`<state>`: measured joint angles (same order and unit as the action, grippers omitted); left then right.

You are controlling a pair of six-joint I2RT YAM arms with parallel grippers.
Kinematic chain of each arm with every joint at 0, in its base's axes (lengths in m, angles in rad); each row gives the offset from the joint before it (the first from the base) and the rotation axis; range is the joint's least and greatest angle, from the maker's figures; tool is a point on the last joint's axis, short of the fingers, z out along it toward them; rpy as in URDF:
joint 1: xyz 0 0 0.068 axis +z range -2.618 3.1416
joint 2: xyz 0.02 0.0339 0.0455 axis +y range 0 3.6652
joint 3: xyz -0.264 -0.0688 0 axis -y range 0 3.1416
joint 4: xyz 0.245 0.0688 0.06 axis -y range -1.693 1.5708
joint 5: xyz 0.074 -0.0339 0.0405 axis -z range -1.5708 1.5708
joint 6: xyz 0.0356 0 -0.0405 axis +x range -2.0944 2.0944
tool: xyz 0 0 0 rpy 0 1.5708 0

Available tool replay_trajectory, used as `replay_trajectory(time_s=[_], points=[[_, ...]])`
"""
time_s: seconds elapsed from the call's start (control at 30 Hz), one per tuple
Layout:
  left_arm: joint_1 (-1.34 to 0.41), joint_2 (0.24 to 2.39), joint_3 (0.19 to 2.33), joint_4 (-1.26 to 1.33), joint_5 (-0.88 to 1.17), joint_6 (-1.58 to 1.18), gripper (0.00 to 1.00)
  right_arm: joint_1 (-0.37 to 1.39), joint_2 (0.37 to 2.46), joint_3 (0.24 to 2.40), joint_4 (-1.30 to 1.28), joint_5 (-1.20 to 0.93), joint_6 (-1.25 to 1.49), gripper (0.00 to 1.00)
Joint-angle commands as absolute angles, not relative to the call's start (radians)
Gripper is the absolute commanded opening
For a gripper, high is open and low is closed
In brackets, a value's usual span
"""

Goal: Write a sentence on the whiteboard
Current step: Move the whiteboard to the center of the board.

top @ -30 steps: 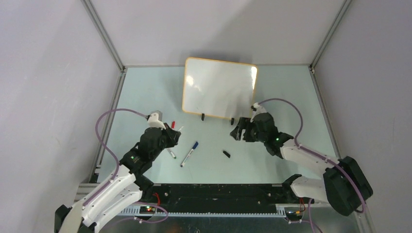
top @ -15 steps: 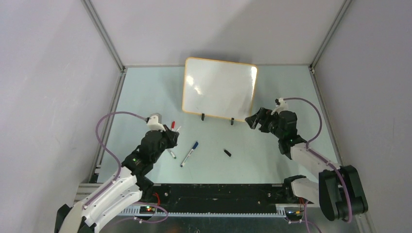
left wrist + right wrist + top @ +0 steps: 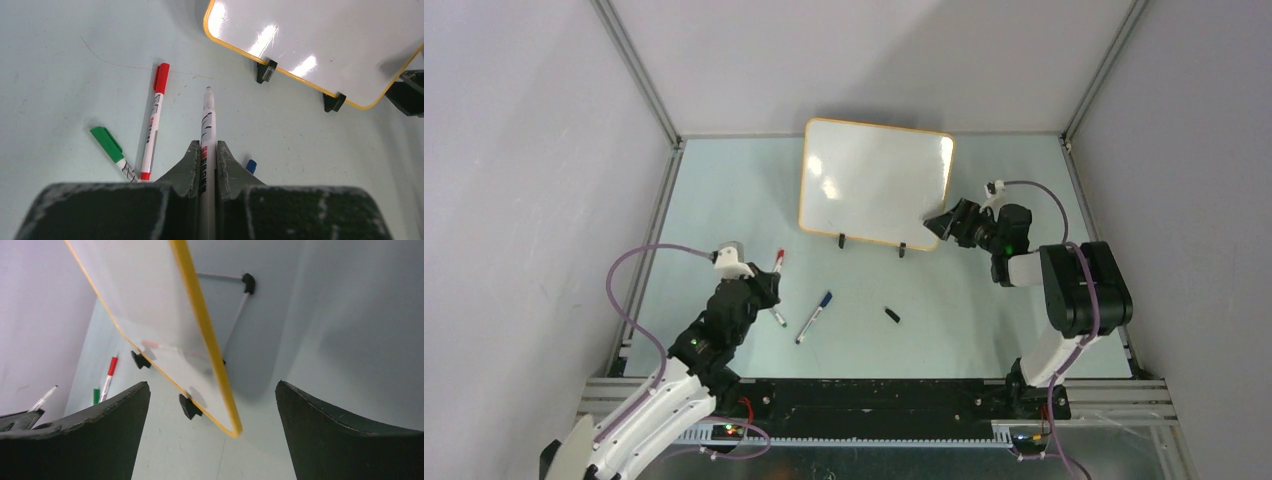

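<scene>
Two arms in the top view. My right fingers (image 3: pixel 944 222) have swung over from in front of the board's feet to the lower right corner of the whiteboard (image 3: pixel 876 185), and they have spread as they went. My left fingers (image 3: pixel 766 288) have barely moved, well apart from the board. The whiteboard stands at the far middle of the worktop (image 3: pixel 724 190), propped on its clip feet, with its face blank and no sentence on it yet. A blue marker (image 3: pixel 814 316) and a loose black cap (image 3: pixel 890 316) lie on the worktop between my arms.

Left wrist view: fingers pressed in on a black marker (image 3: pixel 207 130), uncapped as far as I can tell, tip pointing toward the board's lower edge. A red marker (image 3: pixel 155 125) and a green marker (image 3: pixel 107 142) lie just beside it on the left, not held.

Right wrist view: fingers wide apart, nothing between them but air and the board's orange rim (image 3: pixel 205 335) ahead. The bottom corner sits in the gap. I cannot tell if there is contact, but it looks clear of both.

My read: the right side is lining up to brace the board by that edge, so the pen hand can write without tipping it. Writing hasn't started.
</scene>
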<state>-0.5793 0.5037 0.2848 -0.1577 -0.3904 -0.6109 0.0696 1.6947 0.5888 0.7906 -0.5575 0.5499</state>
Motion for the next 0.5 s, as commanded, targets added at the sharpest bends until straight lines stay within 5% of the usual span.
replay_trajectory(time_s=[0.0,0.23,0.47], points=[[-0.574,0.448,0.252,-0.091,-0.396,-0.563,0.00,0.069,1.763,0.659,0.984,-0.684,0.590,0.99],[-0.574,0.389,0.225,-0.074,-0.378,-0.545,0.00,0.049,1.871,0.764,1.049,-0.761,0.667,0.97],[-0.573,0.439,0.242,-0.058,-0.361,-0.544,0.00,0.047,1.899,0.780,1.074,-0.816,0.715,0.52]])
